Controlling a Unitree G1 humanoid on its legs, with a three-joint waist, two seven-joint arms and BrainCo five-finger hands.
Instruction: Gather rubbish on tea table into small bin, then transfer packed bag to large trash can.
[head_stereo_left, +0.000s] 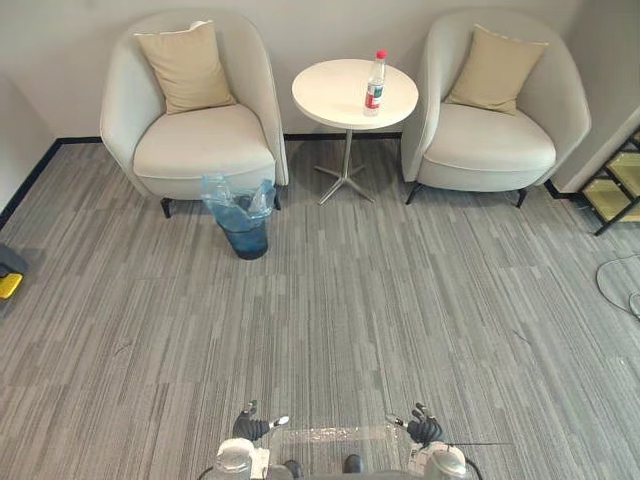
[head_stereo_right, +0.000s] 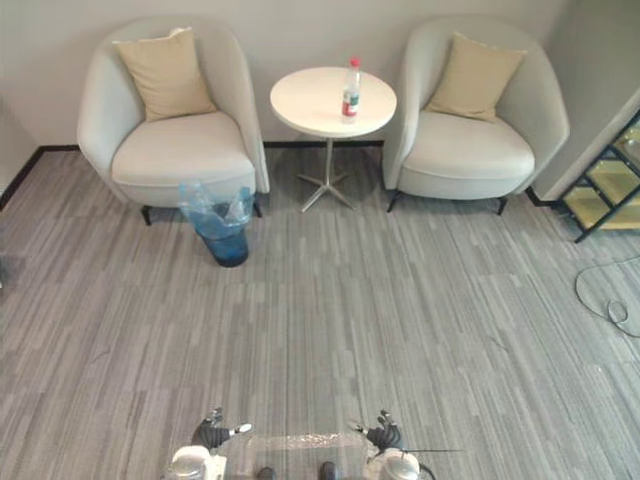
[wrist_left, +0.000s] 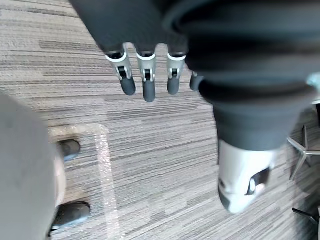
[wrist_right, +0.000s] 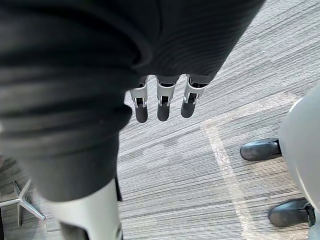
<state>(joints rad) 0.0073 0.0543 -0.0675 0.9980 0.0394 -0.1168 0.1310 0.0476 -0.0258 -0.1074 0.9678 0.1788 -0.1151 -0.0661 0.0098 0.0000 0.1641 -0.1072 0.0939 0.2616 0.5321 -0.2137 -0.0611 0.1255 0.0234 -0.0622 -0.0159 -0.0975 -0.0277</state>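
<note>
**Bottle far ahead, both hands empty**

The left hand (head_stereo_left: 255, 427) and right hand (head_stereo_left: 424, 430) hang low with fingers (wrist_left: 148, 85) loose and straight, holding nothing. The bottle (head_stereo_left: 375, 83) stands upright well ahead of both hands, on the round table (head_stereo_left: 330, 100), somewhat to the right-hand side of its middle.

It looks like clear plastic with a red cap, so it is probably light, smooth and a little slippery, and would dent rather than break. It is tall and narrow, so a nudge could tip it and roll it off the rim. The labelled middle looks the best place to grasp, thumb opposite the fingers.

The bin (head_stereo_left: 245, 238), lined with a thin, soft blue bag, sits ahead of the left hand, nearer than the table and just beside the left chair (head_stereo_left: 195, 140).

Open carpet (head_stereo_left: 400, 300) lies between the hands and the table. The right chair (head_stereo_left: 495, 130) and the left one flank the table closely, so the front approach looks freest.
</note>
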